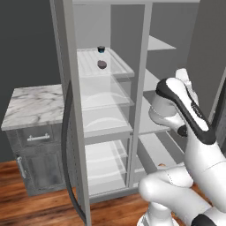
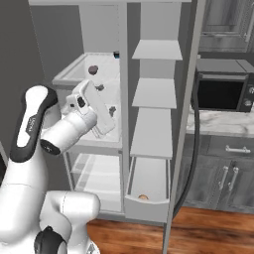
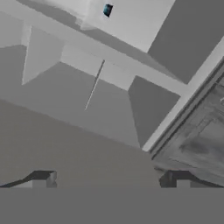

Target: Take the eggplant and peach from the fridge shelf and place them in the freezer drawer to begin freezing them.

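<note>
The eggplant (image 1: pixel 102 64) (image 2: pixel 93 69), a dark purple lump, lies on the ridged fridge shelf (image 1: pixel 119 67) (image 2: pixel 69 75) at the top of the left compartment. The peach (image 2: pixel 143 197) (image 1: pixel 162 165) rests in the pulled-out freezer drawer (image 2: pixel 147 207) at the bottom of the right compartment. My gripper (image 2: pixel 106 99) (image 3: pixel 109 179) hovers in front of the left compartment, below and to the right of the eggplant and apart from it. Its fingertips (image 3: pixel 41 178) stand wide apart and open, with nothing between them.
A blue cup with a black rim (image 1: pixel 101 49) (image 2: pixel 116 55) (image 3: pixel 107 9) stands behind the eggplant. Open fridge doors (image 1: pixel 66 97) (image 2: pixel 191 99) flank the arm. A marble counter (image 1: pixel 33 103) lies to the left, and a microwave (image 2: pixel 221 94) to the right.
</note>
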